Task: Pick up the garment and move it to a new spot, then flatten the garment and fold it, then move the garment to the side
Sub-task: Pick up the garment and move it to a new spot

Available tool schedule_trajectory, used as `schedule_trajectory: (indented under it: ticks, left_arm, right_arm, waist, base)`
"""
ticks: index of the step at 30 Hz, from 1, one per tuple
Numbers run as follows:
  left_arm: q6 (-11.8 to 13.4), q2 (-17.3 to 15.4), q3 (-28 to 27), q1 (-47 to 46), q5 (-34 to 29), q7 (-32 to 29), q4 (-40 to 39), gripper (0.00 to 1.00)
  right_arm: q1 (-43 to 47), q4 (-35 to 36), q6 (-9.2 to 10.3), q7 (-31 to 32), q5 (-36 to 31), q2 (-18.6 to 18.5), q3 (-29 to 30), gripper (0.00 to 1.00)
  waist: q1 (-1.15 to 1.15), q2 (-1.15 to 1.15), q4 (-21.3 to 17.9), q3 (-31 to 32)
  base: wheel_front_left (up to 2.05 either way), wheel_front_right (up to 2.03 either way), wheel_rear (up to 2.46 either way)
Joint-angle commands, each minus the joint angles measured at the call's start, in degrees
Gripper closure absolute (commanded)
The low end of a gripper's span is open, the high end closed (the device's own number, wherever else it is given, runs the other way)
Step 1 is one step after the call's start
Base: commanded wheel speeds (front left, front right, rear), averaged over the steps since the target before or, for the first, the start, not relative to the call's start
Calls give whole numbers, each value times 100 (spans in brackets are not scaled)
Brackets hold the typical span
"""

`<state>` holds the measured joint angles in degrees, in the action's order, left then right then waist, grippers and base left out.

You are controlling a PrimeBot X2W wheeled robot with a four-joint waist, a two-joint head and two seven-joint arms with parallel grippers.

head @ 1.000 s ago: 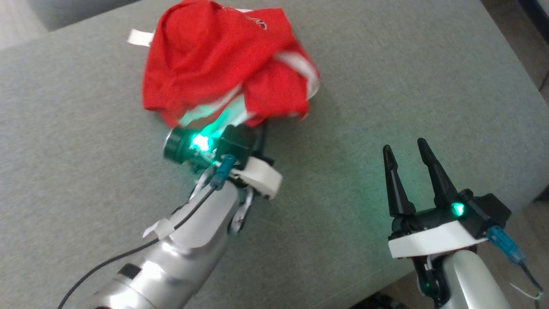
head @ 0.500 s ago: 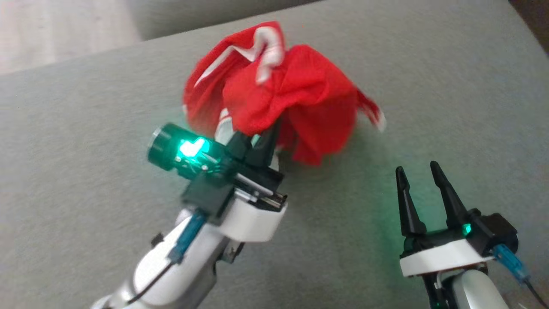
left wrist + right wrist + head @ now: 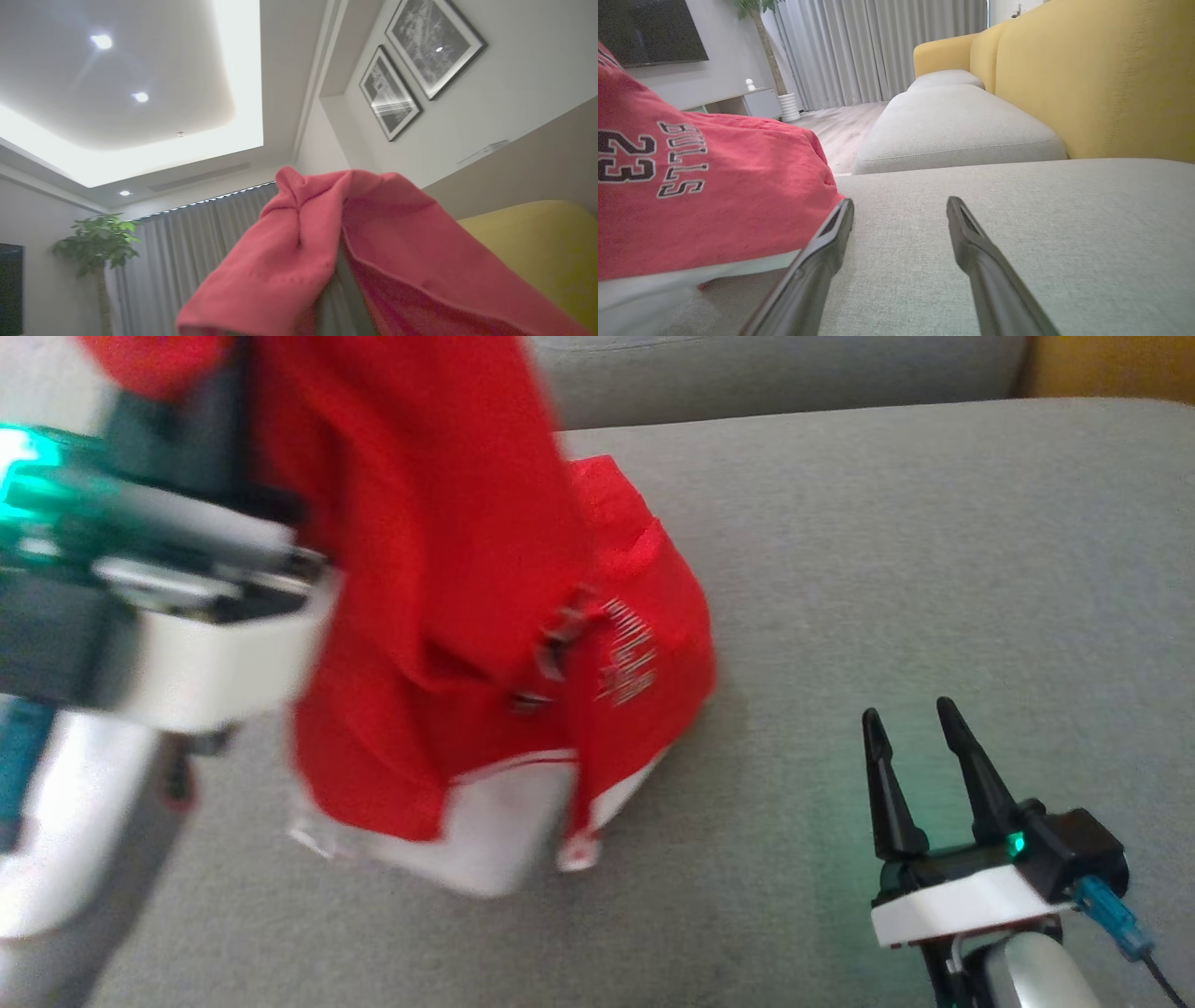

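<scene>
The garment [image 3: 448, 569] is a red jersey with a white hem and dark lettering. It hangs from my left gripper [image 3: 245, 448], which is raised high, close to the head camera, and shut on a bunch of its fabric. The hem trails down to the grey sofa seat [image 3: 934, 569]. In the left wrist view, red folds of the garment [image 3: 373, 242] drape over and hide the fingers. My right gripper [image 3: 915, 719] rests low at the lower right, open and empty. In the right wrist view, the garment [image 3: 714, 200] lies just left of the right gripper [image 3: 900, 205].
A yellow backrest [image 3: 1087, 79] runs along the right of the grey seat [image 3: 1017, 210], with another grey cushion [image 3: 952, 126] beyond. Curtains [image 3: 878, 46], a potted plant [image 3: 96, 242] and a dark screen [image 3: 649, 28] stand across the room.
My left gripper has lifted the garment off the seat, up and toward the head camera, so it now hangs unfurled. The head view has also shifted. The right gripper stays open but has moved and turned a little.
</scene>
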<state>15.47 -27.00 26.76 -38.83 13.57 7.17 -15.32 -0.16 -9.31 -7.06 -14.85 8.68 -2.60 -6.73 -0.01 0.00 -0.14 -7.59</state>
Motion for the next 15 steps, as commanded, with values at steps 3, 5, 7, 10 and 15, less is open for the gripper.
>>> schedule_trajectory:
  ticks: [3, 5, 7, 10, 15]
  left_arm:
    - [60, -610, -828, -189, 235, -56, 26, 100]
    - [85, -846, -1091, -118, 275, 5, 234, 100]
    - [136, -1084, -1328, -9, 267, 57, 493, 100]
    - [231, -1263, -1596, 119, 300, 149, 772, 100]
    - [523, -1410, -2294, 588, 566, 479, 1312, 100]
  right_arm:
    - [-10, 145, -43, -15, -56, -28, -126, 0]
    - [-39, 142, -43, -15, -107, -28, -128, 0]
    - [-79, 155, -43, -15, -137, -28, -96, 0]
    - [-128, 159, -43, -15, -183, -28, -86, 0]
    - [-237, 145, -43, -15, -294, -28, -103, 0]
  waist:
    - [1, 0, 312, -145]
    - [1, 0, 397, -219]
    - [1, 0, 468, -289]
    - [1, 0, 532, -369]
    - [1, 0, 608, -512]
  base:
    - [0, 0, 0]
    - [0, 0, 0]
    - [0, 0, 0]
    - [0, 0, 0]
    - [0, 0, 0]
